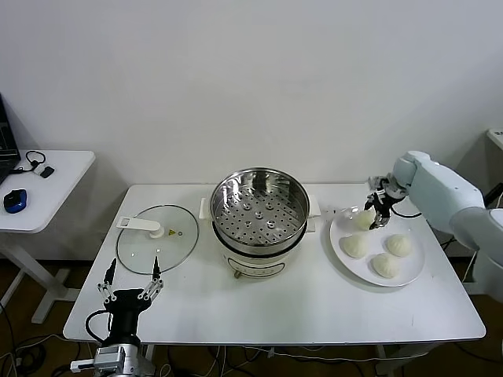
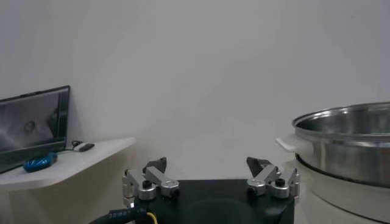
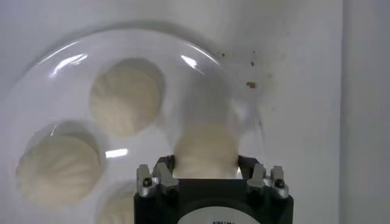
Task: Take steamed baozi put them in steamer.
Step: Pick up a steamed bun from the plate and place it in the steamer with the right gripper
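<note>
- Right gripper (image 1: 376, 212) is closed on a baozi (image 1: 364, 219) at the back of the plate (image 1: 344, 256), on the side nearest the steamer; in the right wrist view you see the bun (image 3: 205, 148) seated between the jaws.
- Expect the baozi to be light, soft and easily dented. Hold it across its widest part with just enough squeeze to lift; more will likely crush it.
- Three more baozi sit on the plate: one (image 1: 354, 247) toward the steamer, one (image 1: 398, 245) on the far side from it, one (image 1: 385, 265) nearest the front edge of the table. They lie near each other without clearly touching.
- Steamer (image 1: 259, 209) stands mid-table, just beside the plate, with its lid off. You see only the perforated tray (image 1: 255, 216) inside; no bun is loaded yet.
- Glass lid (image 1: 156, 238) lies flat on the table at the steamer's other side.
- Left gripper (image 1: 130, 276) is idle, raised above the table's front-left edge, near the lid, jaws spread and empty.
</note>
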You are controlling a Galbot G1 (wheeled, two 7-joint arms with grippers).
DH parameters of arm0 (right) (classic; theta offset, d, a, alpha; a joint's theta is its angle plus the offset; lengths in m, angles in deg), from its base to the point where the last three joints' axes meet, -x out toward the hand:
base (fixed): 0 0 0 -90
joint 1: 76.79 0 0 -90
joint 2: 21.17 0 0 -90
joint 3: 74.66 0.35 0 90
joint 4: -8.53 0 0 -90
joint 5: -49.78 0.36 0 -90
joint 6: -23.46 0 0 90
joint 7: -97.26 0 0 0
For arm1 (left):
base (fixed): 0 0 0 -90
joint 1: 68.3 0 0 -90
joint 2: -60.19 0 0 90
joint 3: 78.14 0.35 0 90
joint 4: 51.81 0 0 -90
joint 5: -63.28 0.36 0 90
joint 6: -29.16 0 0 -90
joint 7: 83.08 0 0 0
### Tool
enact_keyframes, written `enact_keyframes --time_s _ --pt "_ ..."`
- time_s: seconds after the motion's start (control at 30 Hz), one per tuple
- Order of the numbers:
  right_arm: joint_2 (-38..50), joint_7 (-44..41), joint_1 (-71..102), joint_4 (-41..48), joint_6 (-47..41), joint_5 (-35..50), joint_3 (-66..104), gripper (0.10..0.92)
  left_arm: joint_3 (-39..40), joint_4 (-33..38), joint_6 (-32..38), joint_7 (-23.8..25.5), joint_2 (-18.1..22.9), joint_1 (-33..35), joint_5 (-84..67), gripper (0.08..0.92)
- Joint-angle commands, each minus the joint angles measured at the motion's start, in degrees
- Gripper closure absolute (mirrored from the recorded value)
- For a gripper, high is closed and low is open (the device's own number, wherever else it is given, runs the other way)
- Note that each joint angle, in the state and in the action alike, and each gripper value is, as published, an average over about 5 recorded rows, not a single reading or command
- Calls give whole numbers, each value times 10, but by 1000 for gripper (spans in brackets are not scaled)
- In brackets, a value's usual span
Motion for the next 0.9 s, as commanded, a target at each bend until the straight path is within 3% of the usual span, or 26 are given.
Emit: enact_keyframes --time_s 0.03,0.23,0.6,0.9 --pt "72 14 -117 -202 5 57 -153 338 2 2 -1 -1 2 1 2 177" --pt "88 76 -225 -321 80 51 -225 340 8 6 -5 -2 7 0 7 177" --pt "23 212 -307 -315 387 51 -281 347 7 12 -4 -12 13 7 10 177" --pt "-89 217 -314 -254 418 106 -320 346 9 14 -4 -13 17 5 10 177"
